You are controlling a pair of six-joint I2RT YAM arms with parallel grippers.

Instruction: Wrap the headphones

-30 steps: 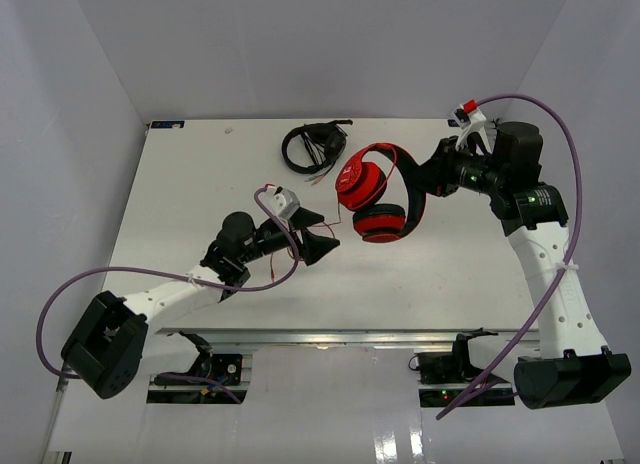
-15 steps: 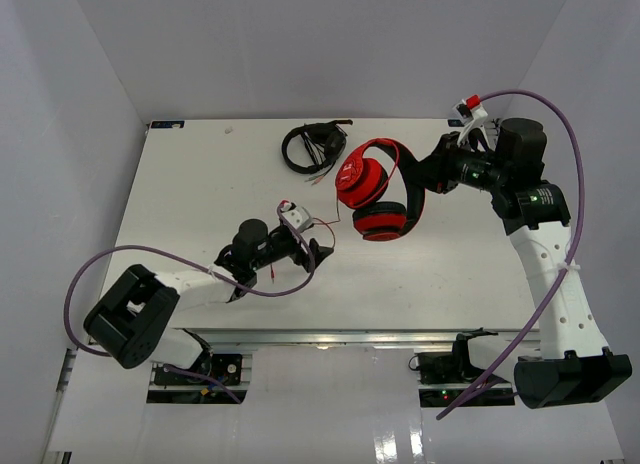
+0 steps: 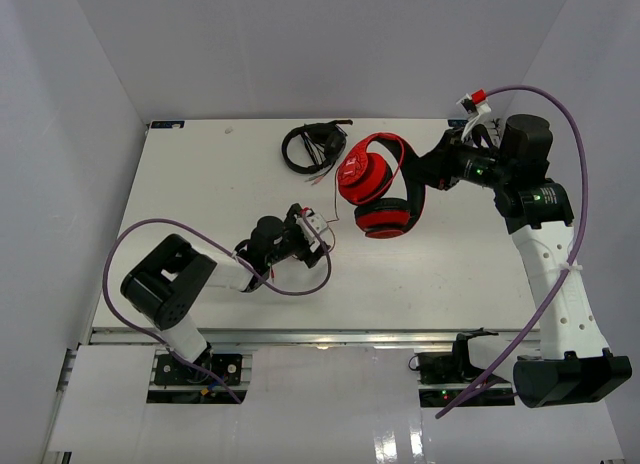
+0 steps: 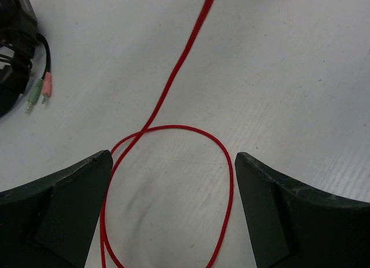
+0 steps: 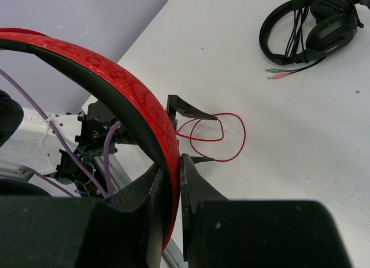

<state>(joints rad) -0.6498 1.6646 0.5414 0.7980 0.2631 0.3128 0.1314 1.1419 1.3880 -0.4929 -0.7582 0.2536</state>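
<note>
The red headphones [image 3: 375,189] hang above the table, held by the headband. My right gripper [image 3: 425,174] is shut on the red headband [image 5: 133,100], seen close in the right wrist view. The thin red cable [image 4: 173,89] runs down to the table and lies in loops [image 5: 217,132]. My left gripper [image 3: 318,236] is open and low over the table, its jaws on either side of a cable loop [image 4: 225,164] without touching it.
Smaller black headphones [image 3: 312,146] with green and pink plugs [image 4: 39,92] lie at the back of the white table [image 3: 200,174]. White walls enclose the table on three sides. The left arm's purple hose [image 3: 290,284] loops near the front edge.
</note>
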